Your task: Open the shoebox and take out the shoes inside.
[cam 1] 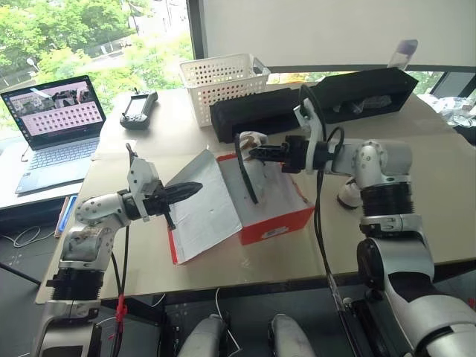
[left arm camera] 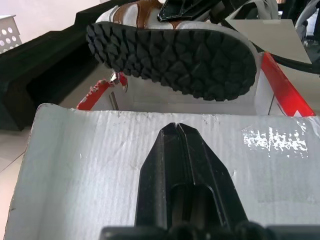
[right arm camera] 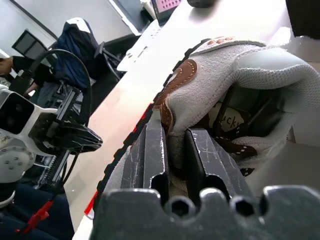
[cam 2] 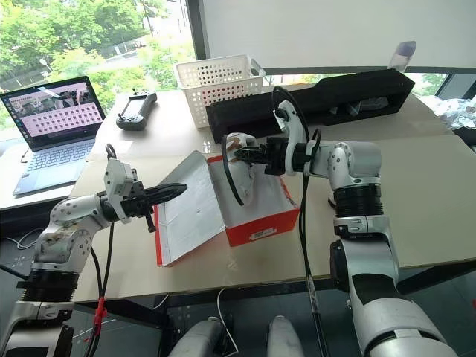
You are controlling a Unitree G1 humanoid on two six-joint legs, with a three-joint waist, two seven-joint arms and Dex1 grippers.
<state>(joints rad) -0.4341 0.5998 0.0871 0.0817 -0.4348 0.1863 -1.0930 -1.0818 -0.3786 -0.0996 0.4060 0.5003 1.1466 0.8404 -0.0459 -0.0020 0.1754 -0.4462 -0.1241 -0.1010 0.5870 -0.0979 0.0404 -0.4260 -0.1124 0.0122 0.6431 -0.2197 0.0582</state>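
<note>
Shoebox (cam 1: 271, 212): red, standing on the table (cam 1: 446, 208) in front of the robot, its attached lid (cam 1: 204, 208) thrown open toward the robot's left and leaning outward, pale inside facing up.
Shoe (cam 2: 239, 143): a whitish-grey one with brown curved trim, held in the air above the open box, near its far edge.
Right gripper (cam 2: 236, 155): reaching in from the right, pointing toward the robot's left; its jaws are clamped on the shoe's upper edge.
Left gripper (cam 1: 195, 187): jaws pressed together with nothing between them, tip over the raised lid; whether it touches the lid I cannot tell.
Head views: give the whole layout, with a white perforated basket (cam 1: 222, 82) and a long black box (cam 1: 312, 100) beyond the shoebox, a laptop (cam 1: 56, 130) at far left and a black controller (cam 1: 138, 108) near it.
Left wrist view: shows the shoe from beneath, its black lugged sole (left arm camera: 175, 57) above the box's red rim, and the closed black fingers (left arm camera: 187, 180) over the lid's grey cardboard.
Right wrist view: shows the grip up close, fingers (right arm camera: 155, 155) on either side of the shoe's fabric edge, the brown stitched trim and the shoe's dark inside; the left arm appears beyond.
Second shoe: I cannot make it out inside the box.
</note>
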